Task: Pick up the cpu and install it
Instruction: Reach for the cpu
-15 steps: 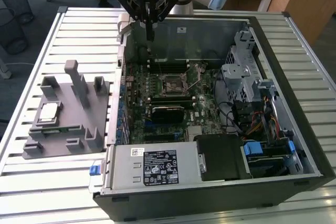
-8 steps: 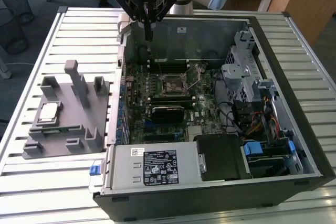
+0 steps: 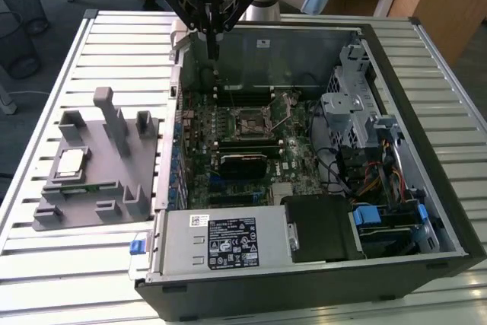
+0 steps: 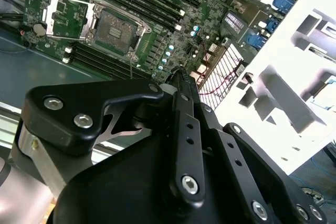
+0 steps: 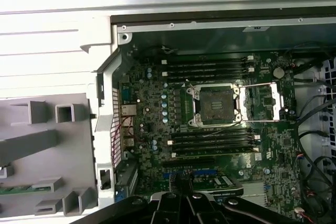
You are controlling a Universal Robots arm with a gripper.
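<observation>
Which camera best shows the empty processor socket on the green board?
The first wrist view: it looks almost straight down on the socket, nothing covering it, its metal frame swung open. The second wrist view shows it aslant beyond the tool. The exterior view shows it deep inside the case.

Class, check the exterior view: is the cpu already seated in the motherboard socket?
No, the cpu lies on the grey holder outside the computer case, while the socket stands open and empty.
</observation>
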